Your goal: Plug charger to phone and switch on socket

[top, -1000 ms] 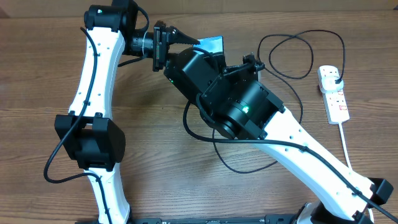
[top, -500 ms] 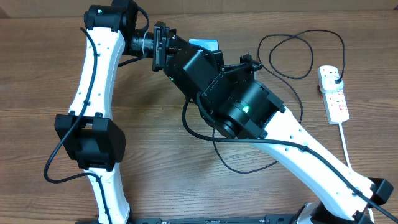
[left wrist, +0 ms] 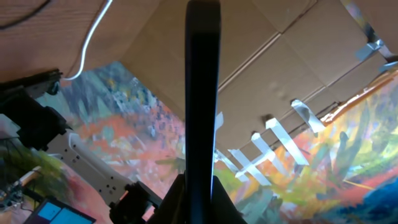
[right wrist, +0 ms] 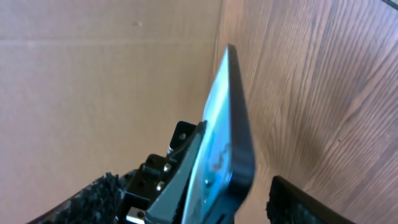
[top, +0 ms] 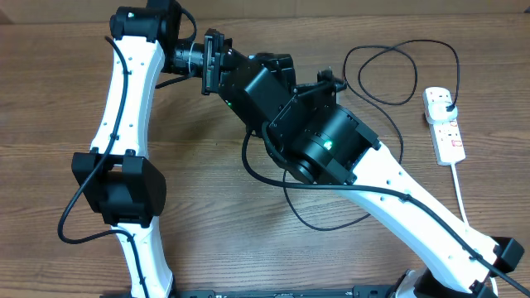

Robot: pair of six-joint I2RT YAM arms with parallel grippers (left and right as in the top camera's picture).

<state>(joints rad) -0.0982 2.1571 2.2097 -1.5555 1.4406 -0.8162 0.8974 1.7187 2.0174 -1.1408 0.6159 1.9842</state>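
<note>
Two claws meet at 12 o'clock. The left claw (left wrist: 198, 200) clamps the phone (right wrist: 227, 130), held on edge off the surface (top: 207, 207). The right claw (right wrist: 205, 199) gapes wide, one finger either side, holding nothing. The charger (top: 448, 103) loops at 2 o'clock, the socket (top: 445, 126) at 3 o'clock. Likely a handover: the right claw lets go, leaving the phone to the left.

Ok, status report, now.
Left gripper shut on the phone. Right gripper open, fingers straddling it. Charger looped on the table, no plug at phone's free end. Right arm blocks overhead view of phone.
</note>
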